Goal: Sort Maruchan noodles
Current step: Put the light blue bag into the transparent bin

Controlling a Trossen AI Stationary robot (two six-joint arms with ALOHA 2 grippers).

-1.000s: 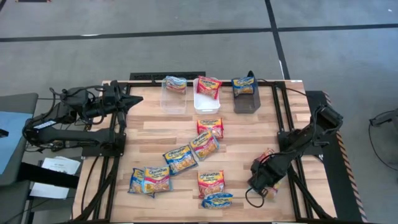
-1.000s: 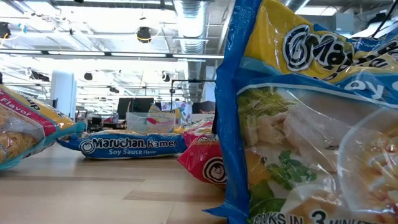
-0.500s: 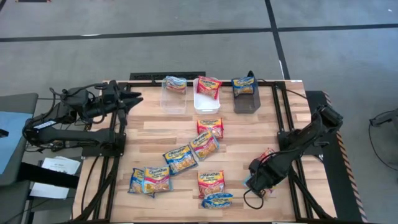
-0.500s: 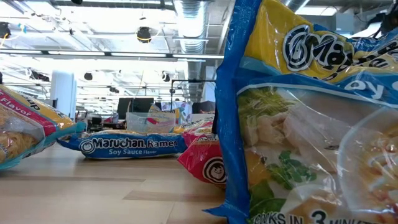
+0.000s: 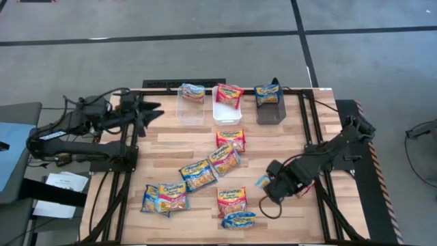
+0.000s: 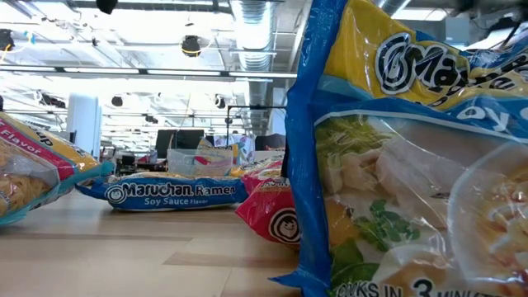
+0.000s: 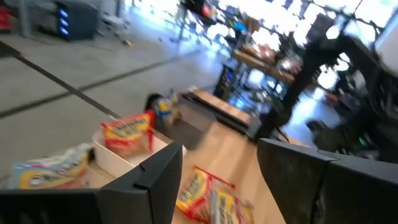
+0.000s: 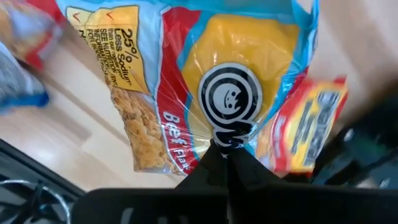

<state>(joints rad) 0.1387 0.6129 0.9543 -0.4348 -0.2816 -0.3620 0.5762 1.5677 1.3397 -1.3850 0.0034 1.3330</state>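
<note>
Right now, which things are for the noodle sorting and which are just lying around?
For the job:
- noodle packets on the table
- Beef packet, pinched in the right hand
- clear bin, white bin, grey bin
- left hand, open

Just lying around:
- paper beside the table

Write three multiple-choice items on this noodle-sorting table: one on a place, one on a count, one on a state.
1. Where do the bins stand?
A. along the table's far edge
B. at its near edge
C. on the floor

2. How many bins are there?
A. two
B. three
C. five

3. What is the right gripper doing?
A. hanging open and empty
B. shut on a noodle packet
C. resting in a bin

Key: 1 A, the clear bin, white bin and grey bin line the far edge. 2 B, three show. 3 B, the right gripper pinches the Beef packet; the left gripper hovers open near the clear bin.
</note>
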